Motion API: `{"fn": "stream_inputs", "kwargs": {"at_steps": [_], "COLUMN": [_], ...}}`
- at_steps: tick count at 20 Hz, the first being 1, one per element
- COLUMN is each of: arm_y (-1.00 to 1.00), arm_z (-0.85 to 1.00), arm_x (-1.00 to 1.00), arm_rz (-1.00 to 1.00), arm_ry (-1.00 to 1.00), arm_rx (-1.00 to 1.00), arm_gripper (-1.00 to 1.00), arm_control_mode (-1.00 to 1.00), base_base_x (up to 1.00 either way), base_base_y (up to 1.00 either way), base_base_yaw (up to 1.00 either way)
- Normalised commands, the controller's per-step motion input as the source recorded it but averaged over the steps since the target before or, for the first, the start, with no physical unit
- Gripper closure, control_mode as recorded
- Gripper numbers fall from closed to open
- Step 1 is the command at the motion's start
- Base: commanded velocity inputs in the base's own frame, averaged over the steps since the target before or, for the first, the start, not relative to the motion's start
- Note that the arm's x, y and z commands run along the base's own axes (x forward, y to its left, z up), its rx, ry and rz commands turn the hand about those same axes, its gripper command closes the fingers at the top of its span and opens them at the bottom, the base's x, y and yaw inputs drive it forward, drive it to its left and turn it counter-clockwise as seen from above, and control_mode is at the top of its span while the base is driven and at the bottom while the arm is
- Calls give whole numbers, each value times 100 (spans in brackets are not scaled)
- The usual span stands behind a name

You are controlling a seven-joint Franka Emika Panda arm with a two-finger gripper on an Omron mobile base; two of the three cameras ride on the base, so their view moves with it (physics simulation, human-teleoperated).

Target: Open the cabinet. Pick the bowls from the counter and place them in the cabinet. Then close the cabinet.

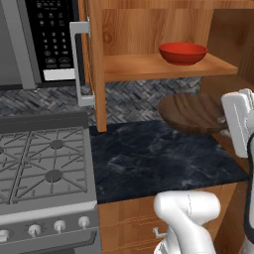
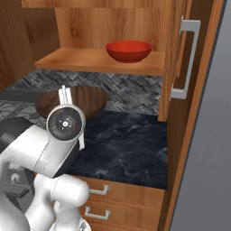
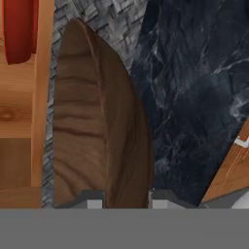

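A dark wood-grain bowl (image 1: 191,113) hangs above the surface (image 1: 158,158), clear of the stone and below the shelf (image 1: 149,67), carried by its rim; in the hand view the end effector (image 3: 126,200) has its two finger tips closed on either side of that rim (image 3: 121,160), a pinch that suits a shallow dish with nothing else to hold; the glossy red bowl (image 1: 182,52) already sits on the shelf toward its 3 o'clock end, leaving bare board at 9 o'clock where the second could probably go. The cabinet stands open, its left door (image 1: 94,64) swung out at 9 o'clock in the left base view and its right door (image 2: 173,58) at 3 o'clock in the right base view, each with a grey bar handle (image 1: 79,64), so the way in is clear; by the look of it the second delivery is under way and the closing is left to do. The dark marbled surface runs beneath, backed by grey herringbone tile (image 1: 129,99); a gas stove top (image 1: 44,163) lies at 9 o'clock, a black microwave (image 1: 49,37) above it, and wooden drawers (image 2: 117,198) below at 6 o'clock.
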Motion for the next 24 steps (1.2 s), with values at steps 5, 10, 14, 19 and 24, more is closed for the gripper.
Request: {"fn": "stream_inputs", "kwargs": {"at_steps": [5, 10, 14, 19, 24], "arm_y": [0, 1, 33, 34, 8], "arm_z": [80, 66, 42, 25, 5], "arm_x": [-66, -7, 21, 38, 50], "arm_rz": [0, 0, 0, 0, 0], "arm_ry": [-12, -8, -10, -5, -4], "arm_rx": [0, 0, -3, -1, 0], "arm_gripper": [100, 100, 100, 100, 100], "arm_control_mode": [-100, -100, -100, -100, -100], "base_base_x": [0, 0, 0, 0, 0], "base_base_y": [0, 0, 0, 0, 0], "base_base_yaw": [0, 0, 0, 0, 0]}}
